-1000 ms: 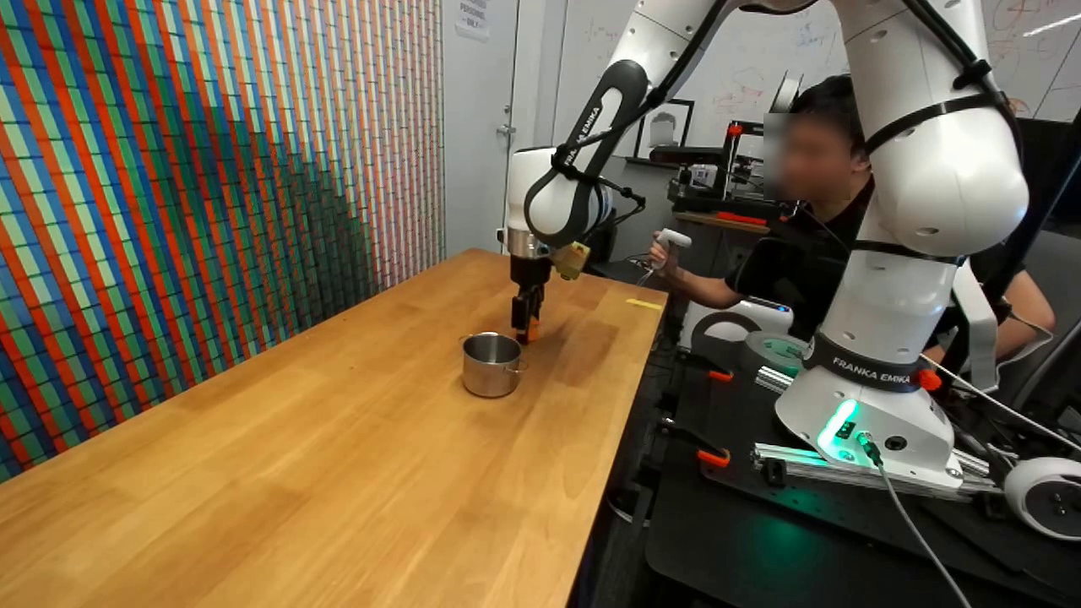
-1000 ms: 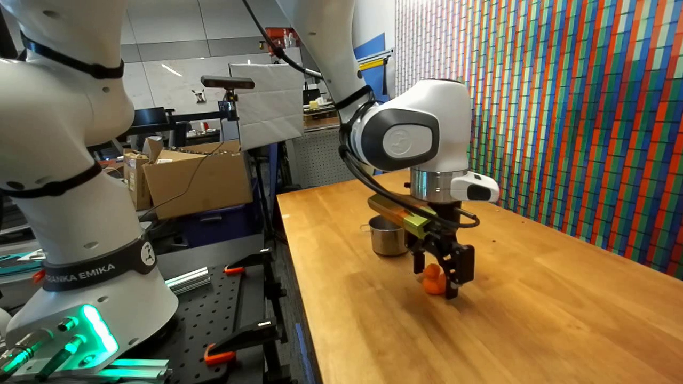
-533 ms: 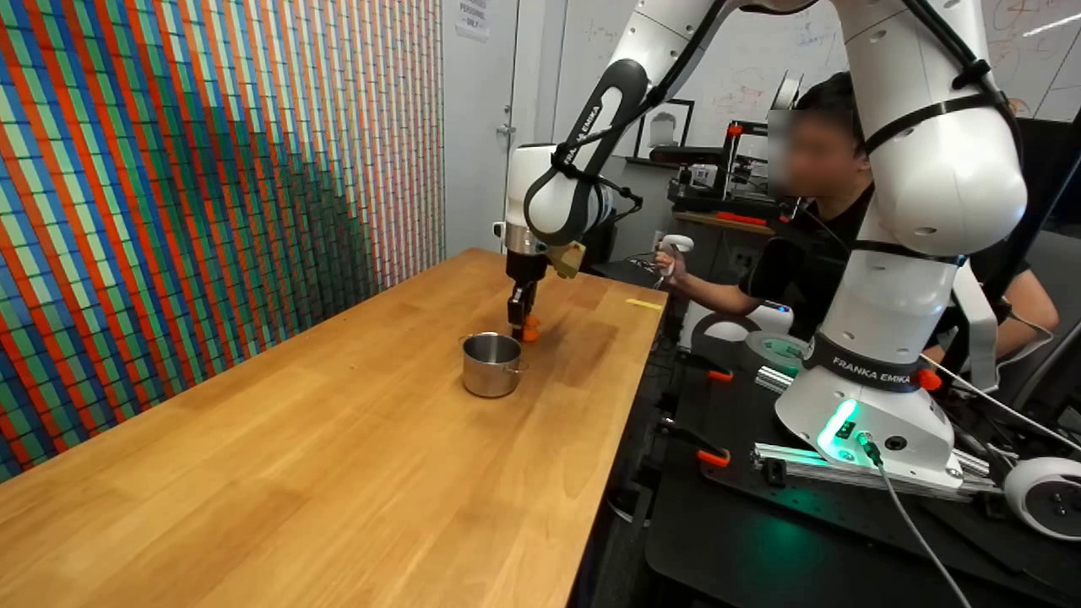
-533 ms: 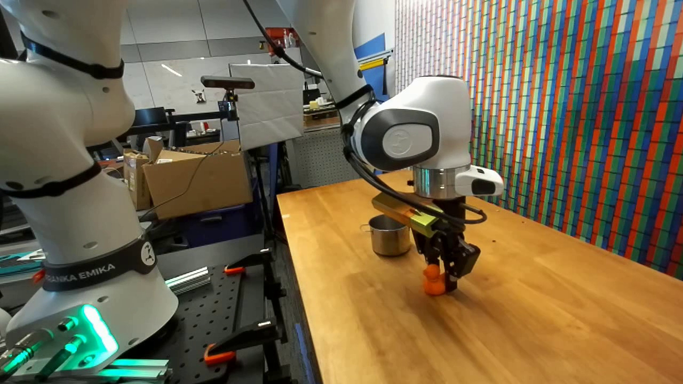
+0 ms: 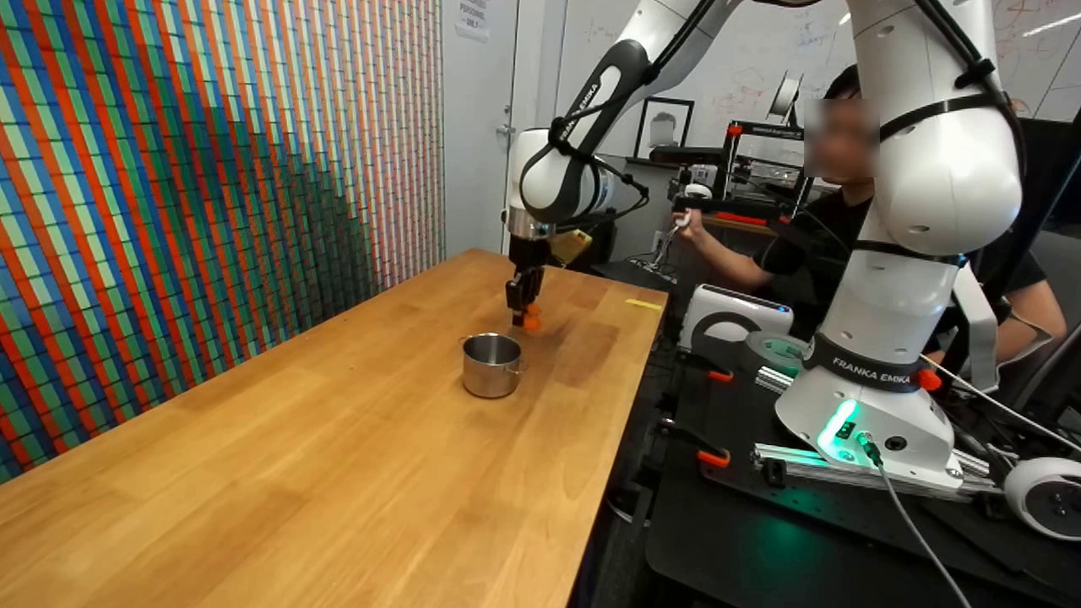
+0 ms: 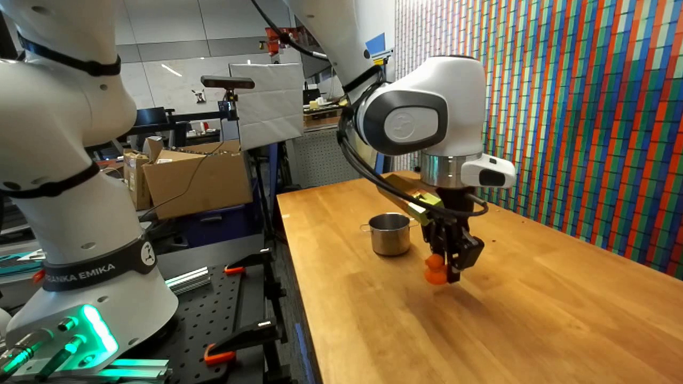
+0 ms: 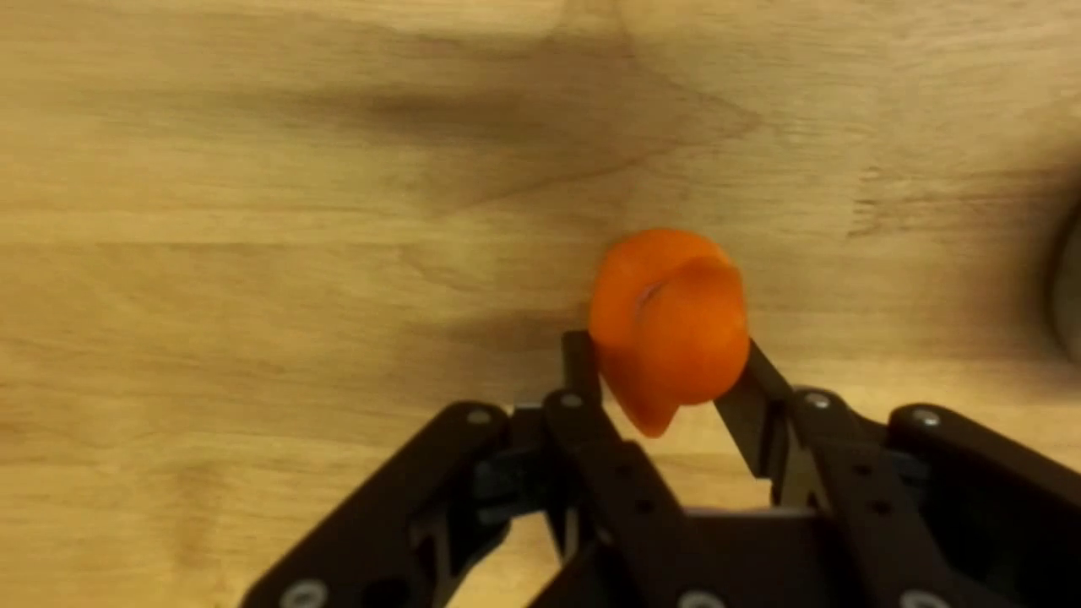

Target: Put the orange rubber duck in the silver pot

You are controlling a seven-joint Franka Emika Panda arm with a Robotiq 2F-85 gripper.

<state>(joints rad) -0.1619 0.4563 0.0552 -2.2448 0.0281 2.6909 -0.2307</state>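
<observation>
Wrist view: hand (image 7: 671,371) narrowed on orange duck (image 7: 688,325), holding both sides, just right of frame centre; duck seems just clear of counter (image 6: 347,314)
In exterior view, silver pot (image 6: 390,237) upright, near, upper left of duck
Duck likely light, soft, grippy, hard to break; best held round broad body, gentle squeeze enough, round head likelier to slip

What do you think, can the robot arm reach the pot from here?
Probably yes: the pot stands with its top open near the gripper, and nothing visible blocks the way. With the duck in its grip, it likely must rise higher first.
</observation>
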